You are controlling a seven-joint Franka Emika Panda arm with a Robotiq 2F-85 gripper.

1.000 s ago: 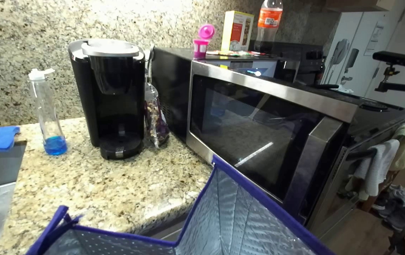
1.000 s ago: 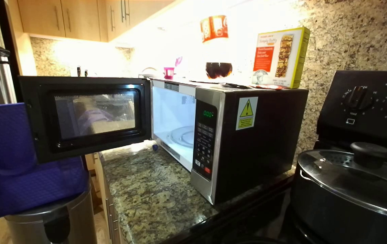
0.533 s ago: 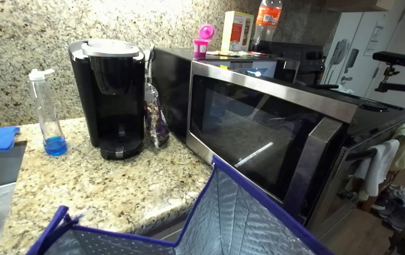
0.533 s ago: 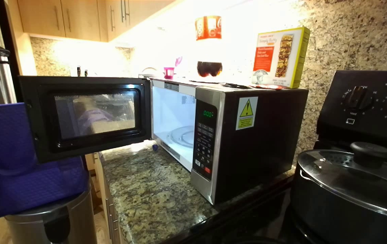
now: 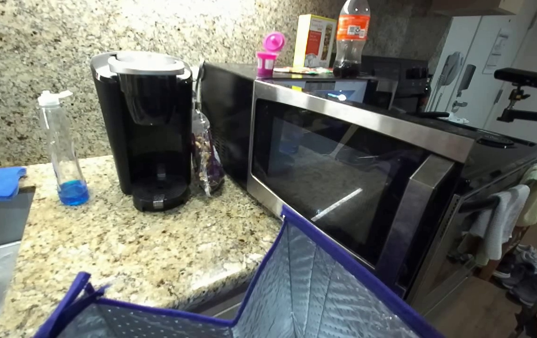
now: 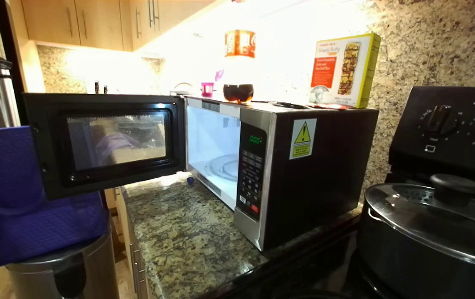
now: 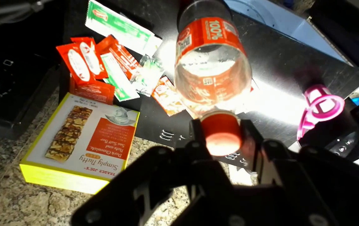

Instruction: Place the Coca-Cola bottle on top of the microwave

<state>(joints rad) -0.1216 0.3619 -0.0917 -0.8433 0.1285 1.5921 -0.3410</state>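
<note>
While the black two-fingered gripper is pinching the round red cap, the clear plastic, red-labelled Coca-Cola bottle is being held upright over the boxy black-and-silver microwave, maybe touching its top. Carrying is looking nearly done; letting go is waiting.

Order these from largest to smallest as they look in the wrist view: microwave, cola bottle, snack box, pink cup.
Largest: microwave, even partly covered.
Next, unranked: cola bottle and snack box look alike, the former nearer the camera.
Smallest: pink cup.
</note>
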